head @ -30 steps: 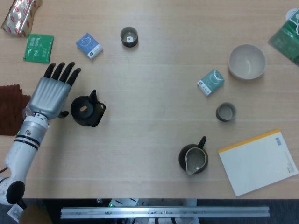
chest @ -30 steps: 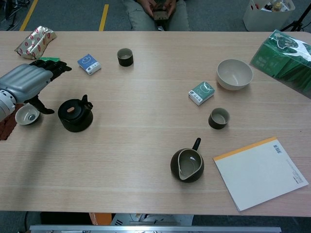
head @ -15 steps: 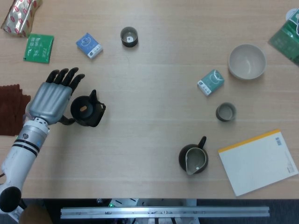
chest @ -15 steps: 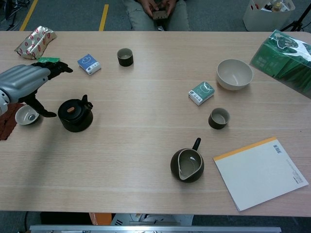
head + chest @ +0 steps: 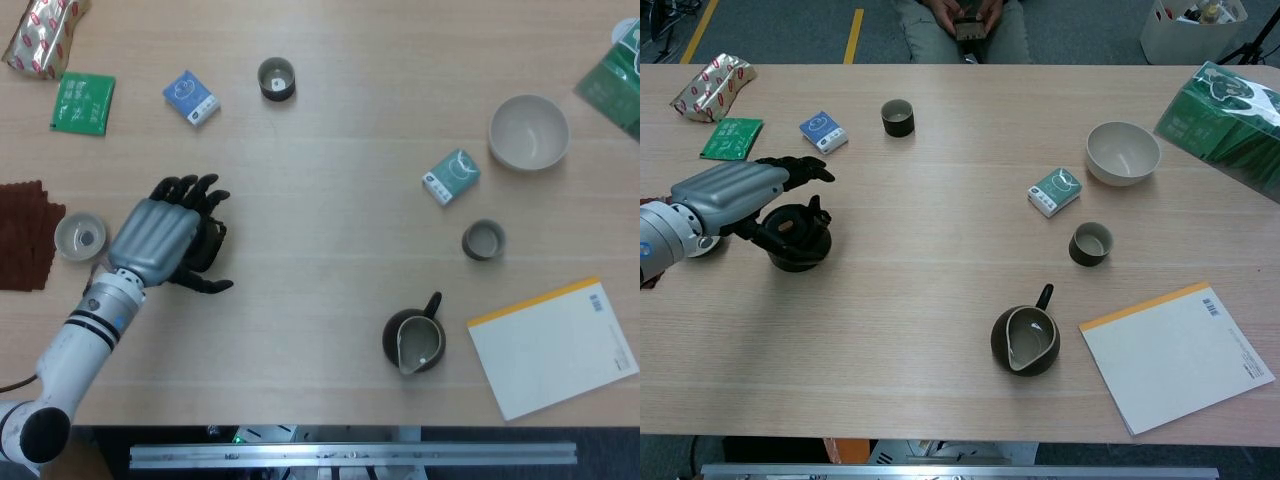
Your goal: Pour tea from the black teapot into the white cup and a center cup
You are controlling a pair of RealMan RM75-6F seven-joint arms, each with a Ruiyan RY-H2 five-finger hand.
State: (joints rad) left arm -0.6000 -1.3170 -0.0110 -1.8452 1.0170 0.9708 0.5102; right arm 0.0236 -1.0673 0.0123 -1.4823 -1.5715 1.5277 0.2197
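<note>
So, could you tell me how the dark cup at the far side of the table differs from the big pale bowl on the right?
The dark cup is far smaller than the pale bowl. The cup is dark outside with straight sides; the bowl is cream all over and flares wide. The cup stands near a blue packet, the bowl near a teal packet. Both sit upright and apart from the left hand.

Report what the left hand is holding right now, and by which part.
Cannot tell: the left hand hovers spread over the black teapot, covering it in the head view, and no closed grip shows.
</note>
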